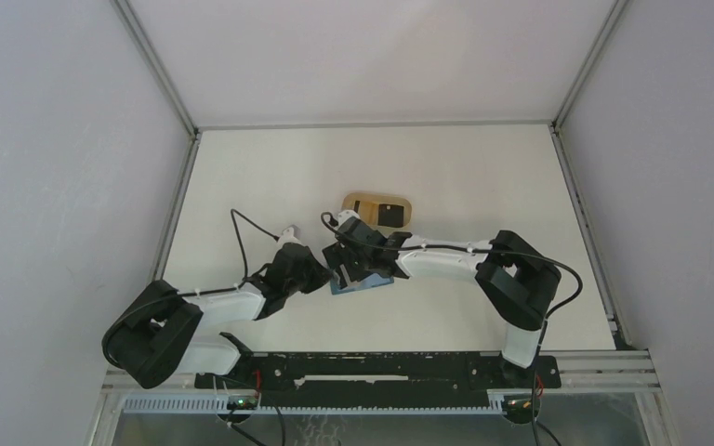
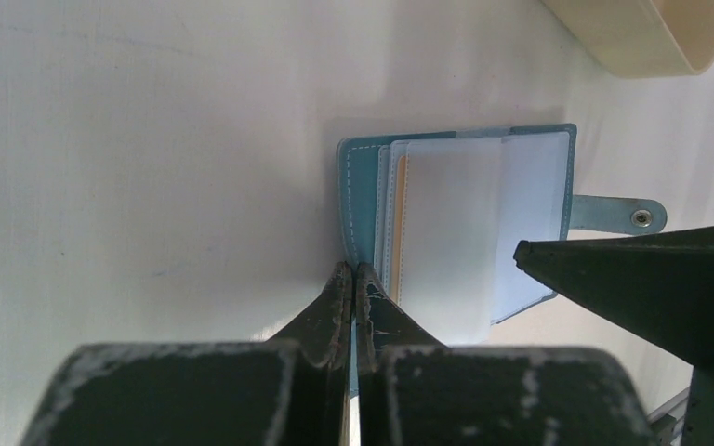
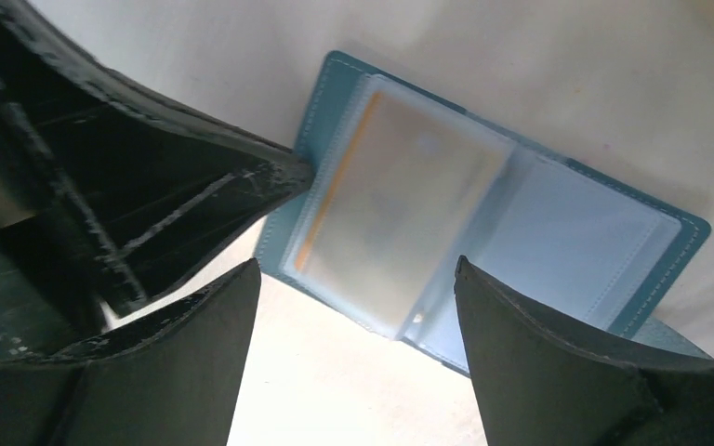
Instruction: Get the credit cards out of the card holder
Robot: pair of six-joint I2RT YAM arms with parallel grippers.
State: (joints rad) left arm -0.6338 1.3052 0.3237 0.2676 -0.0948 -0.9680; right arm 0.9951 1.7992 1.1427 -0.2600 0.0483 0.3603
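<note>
The teal card holder (image 2: 361,195) lies open and flat on the white table, its snap tab (image 2: 618,216) sticking out to one side. Inside a frosted sleeve sits a credit card (image 3: 390,204) with a tan-orange edge (image 2: 400,223). My left gripper (image 2: 353,269) is shut, and its tips touch the holder's teal edge. My right gripper (image 3: 358,263) hangs open just above the holder's near edge, with nothing between its fingers (image 3: 539,353). From above, both grippers meet over the holder (image 1: 364,284), the left gripper (image 1: 327,272) beside the right gripper (image 1: 358,265).
A beige oval tray (image 1: 364,203) stands just behind the holder with a dark card (image 1: 390,215) lying in it; its rim also shows in the left wrist view as the tray (image 2: 632,37). White walls enclose the table on three sides.
</note>
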